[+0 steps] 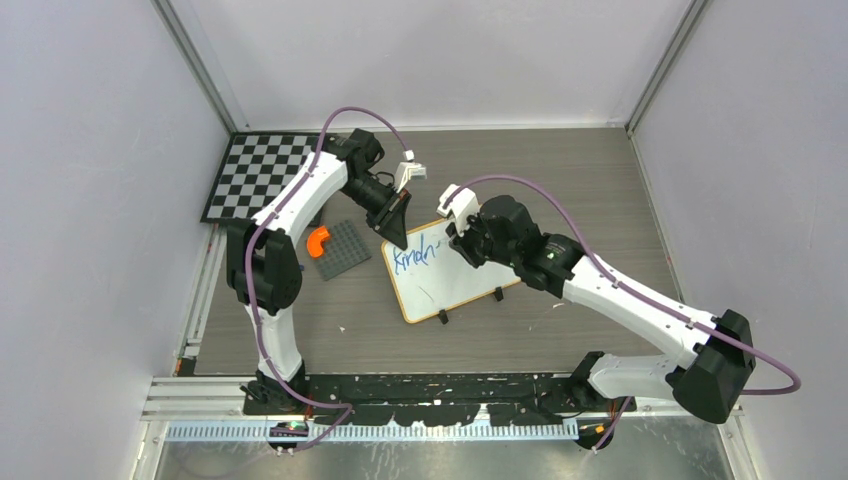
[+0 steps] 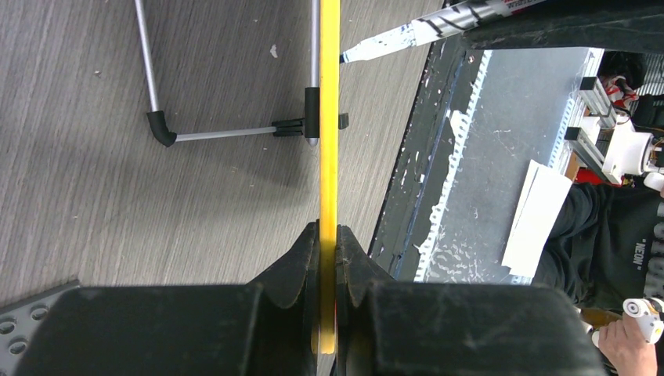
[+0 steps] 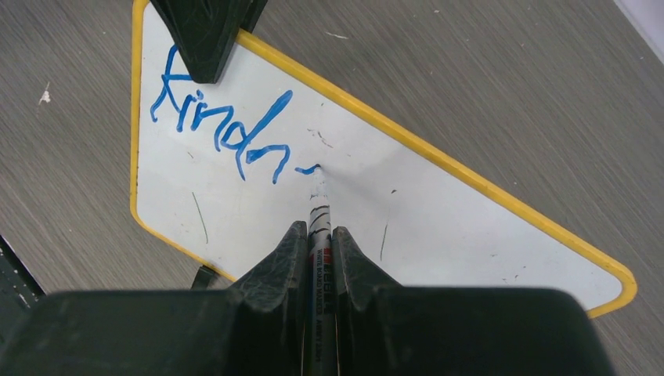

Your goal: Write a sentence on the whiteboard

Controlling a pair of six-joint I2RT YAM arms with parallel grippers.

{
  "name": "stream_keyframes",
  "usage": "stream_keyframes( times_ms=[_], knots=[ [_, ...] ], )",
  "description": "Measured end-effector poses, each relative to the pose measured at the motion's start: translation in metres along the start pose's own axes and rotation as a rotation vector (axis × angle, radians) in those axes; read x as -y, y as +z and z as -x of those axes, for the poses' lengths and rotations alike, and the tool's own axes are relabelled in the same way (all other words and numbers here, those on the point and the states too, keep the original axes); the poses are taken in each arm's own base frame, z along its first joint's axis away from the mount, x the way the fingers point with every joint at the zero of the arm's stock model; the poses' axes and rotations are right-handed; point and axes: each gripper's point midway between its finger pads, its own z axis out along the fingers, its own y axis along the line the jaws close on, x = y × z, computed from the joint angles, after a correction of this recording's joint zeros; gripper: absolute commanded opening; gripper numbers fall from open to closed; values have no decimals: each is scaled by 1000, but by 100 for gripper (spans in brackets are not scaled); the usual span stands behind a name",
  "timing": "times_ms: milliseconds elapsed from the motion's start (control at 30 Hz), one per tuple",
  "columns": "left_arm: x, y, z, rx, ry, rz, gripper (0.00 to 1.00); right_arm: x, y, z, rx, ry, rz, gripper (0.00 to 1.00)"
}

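Now, top view: the whiteboard (image 1: 455,285) sits at the centre of the grey wood-grain table (image 1: 580,180), between the two arms. Its long axis runs from lower left to right, rising a little toward the right. Two small black feet show on its near edge.

The sentence (image 3: 227,129): blue marker, one line only, reading about "kindn" plus a short dash. In the right wrist view it sits in the upper left of the frame and slants down to the right along the board's long edge.

The left gripper (image 2: 328,235) is clamped on the board's yellow-orange frame at the upper-left corner. In its own view the frame shows edge-on as a thin vertical strip between the fingers.

The right gripper (image 3: 317,235) is closed around a marker (image 3: 319,200). The marker's long axis is vertical in the wrist view and its tip points up the frame. The tip touches the board at the end of the dash.

A checkerboard (image 1: 255,175) lies at upper left. A grey studded plate (image 1: 345,250) carrying an orange piece (image 1: 318,241) lies just left of the board.
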Motion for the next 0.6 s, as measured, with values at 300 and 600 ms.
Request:
stream_keyframes(
  times_ms=[300,600],
  knots=[
    [-1,0,0,-1,2,3,0,6,0,10,16,-1,-19,0],
    [-4,0,0,-3,16,15,0,-5,7,6,0,6,25,0]
  ],
)
